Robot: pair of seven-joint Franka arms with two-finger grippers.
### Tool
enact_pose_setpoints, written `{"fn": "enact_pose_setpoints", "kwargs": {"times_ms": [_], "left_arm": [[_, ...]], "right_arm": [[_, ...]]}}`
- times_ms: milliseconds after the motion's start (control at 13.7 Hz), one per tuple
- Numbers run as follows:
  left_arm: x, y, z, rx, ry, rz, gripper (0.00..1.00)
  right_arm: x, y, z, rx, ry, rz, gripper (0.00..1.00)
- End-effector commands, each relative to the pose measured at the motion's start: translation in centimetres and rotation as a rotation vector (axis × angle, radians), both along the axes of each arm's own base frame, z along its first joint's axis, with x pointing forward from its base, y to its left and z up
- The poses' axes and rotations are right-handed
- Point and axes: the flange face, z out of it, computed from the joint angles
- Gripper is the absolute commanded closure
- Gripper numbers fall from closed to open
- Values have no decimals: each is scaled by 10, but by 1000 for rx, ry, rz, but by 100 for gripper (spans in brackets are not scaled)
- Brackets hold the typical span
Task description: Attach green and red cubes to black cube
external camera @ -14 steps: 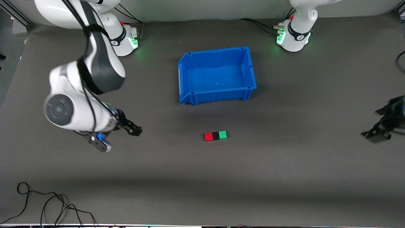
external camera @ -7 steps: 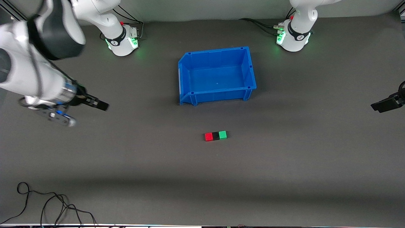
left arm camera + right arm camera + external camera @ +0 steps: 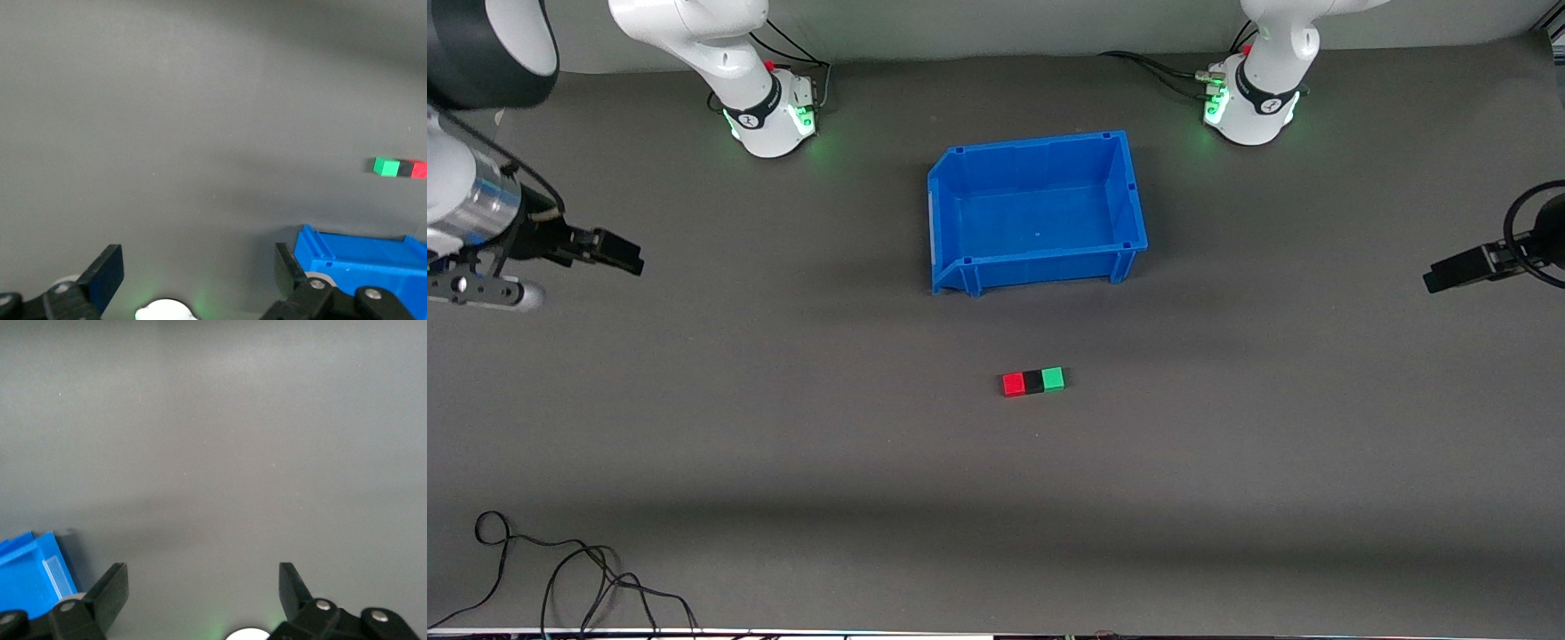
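The red cube [image 3: 1013, 384], black cube [image 3: 1033, 382] and green cube [image 3: 1054, 380] lie touching in one row on the table, black in the middle, nearer to the front camera than the blue bin [image 3: 1040, 267]. The left wrist view shows the same row: green cube [image 3: 385, 167], black cube [image 3: 403, 169], red cube [image 3: 419, 171]. My right gripper [image 3: 618, 253] hangs open and empty over the table at the right arm's end. My left gripper [image 3: 1449, 271] hangs open and empty over the left arm's end. Both are well away from the cubes.
The blue bin stands empty mid-table between the cubes and the arm bases; it shows in the left wrist view [image 3: 360, 260] and the right wrist view [image 3: 33, 573]. A loose black cable [image 3: 560, 569] lies at the near corner toward the right arm's end.
The right arm has pulled outward from the middle, the right gripper toward the right arm's end, the left gripper staying near its end. The three cubes have not moved.
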Motion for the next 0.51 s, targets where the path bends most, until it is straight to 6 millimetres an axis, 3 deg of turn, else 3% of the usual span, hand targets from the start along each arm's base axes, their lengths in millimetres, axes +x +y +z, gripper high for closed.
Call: {"fn": "enact_pose_setpoints", "kwargs": {"times_ms": [0,219,437], "left_arm": [[-7,6,0,16,-8,-154,0],[-11,7,-2,14,-18,-186,0],[-16,-6,-1,22,-20,-207,0]], "right_arm": [[-13,-11,14,-18,-16,17,0],[-13,-4,14,-23,-18,30,0],[-13,-3,15,-17,-19,29,0]]}}
